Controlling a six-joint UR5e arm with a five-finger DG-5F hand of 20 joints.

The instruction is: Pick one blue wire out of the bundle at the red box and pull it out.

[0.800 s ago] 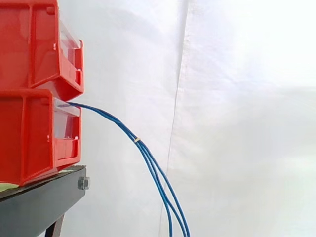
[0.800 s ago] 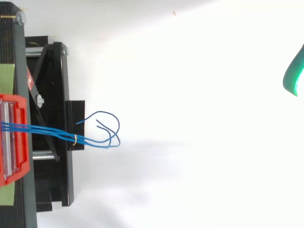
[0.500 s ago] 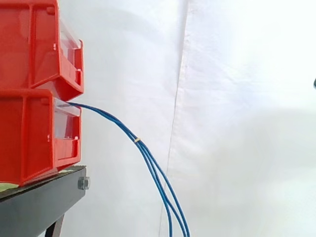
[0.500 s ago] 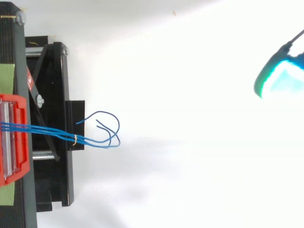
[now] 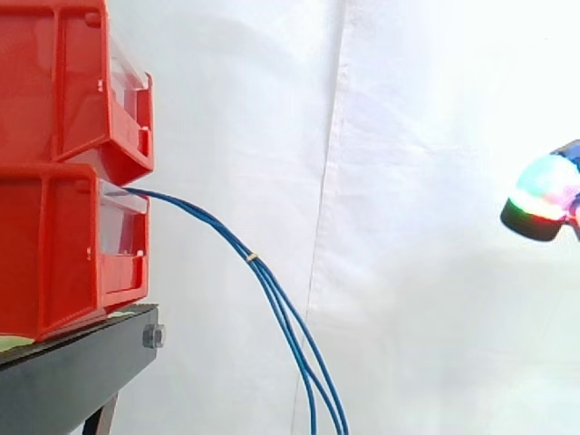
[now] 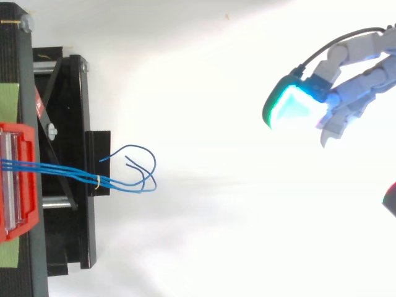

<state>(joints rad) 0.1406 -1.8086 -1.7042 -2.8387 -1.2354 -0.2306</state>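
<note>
As they hang, blue wires (image 5: 237, 246) fan apart.

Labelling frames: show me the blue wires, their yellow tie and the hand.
blue wires (image 5: 227, 236): side view, bundled stretch above the tie.
yellow tie (image 5: 252, 258): side view, its band.
hand (image 6: 289, 106): top view, a glowing fingertip.

1. Side view: the camera stands beside the work at about its height and looks level toward the white curtain (image 5: 435, 136). The red bins (image 5: 63, 163) on the black stand (image 5: 82, 367) sit close, at the left edge.
2. Top view: the camera looks straight down from farther off, with the stand along the left edge.
3. Shared by both views are the bins' front, the stand's front edge, the blue wires (image 5: 281, 308) and, at the right edge, the hand (image 6: 352, 93).
</note>
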